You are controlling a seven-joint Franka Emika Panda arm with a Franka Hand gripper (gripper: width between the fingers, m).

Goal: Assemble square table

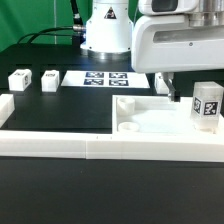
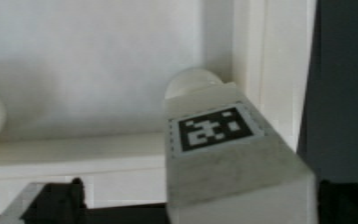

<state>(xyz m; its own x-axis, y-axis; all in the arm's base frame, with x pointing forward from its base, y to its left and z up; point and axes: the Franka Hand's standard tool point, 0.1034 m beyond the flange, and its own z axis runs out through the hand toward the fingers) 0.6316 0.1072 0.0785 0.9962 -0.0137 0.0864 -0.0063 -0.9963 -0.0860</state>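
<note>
The white square tabletop slab (image 1: 150,122) lies at the exterior view's right, against the border bars. One white tagged leg block (image 1: 207,106) stands upright on its near right corner. My gripper (image 1: 188,92) hangs over that corner, one dark finger (image 1: 167,86) beside the leg. In the wrist view the leg (image 2: 220,135) stands between my fingers (image 2: 55,200), with a gap showing on one side. The gripper (image 2: 199,203) is open around it. The slab (image 2: 87,80) fills the background. Two more leg blocks (image 1: 18,80) (image 1: 48,77) lie at the exterior view's left.
The marker board (image 1: 105,77) lies at the back centre, in front of the robot base (image 1: 105,30). A long white border bar (image 1: 60,147) runs along the front, and another piece (image 1: 5,105) sits at the left edge.
</note>
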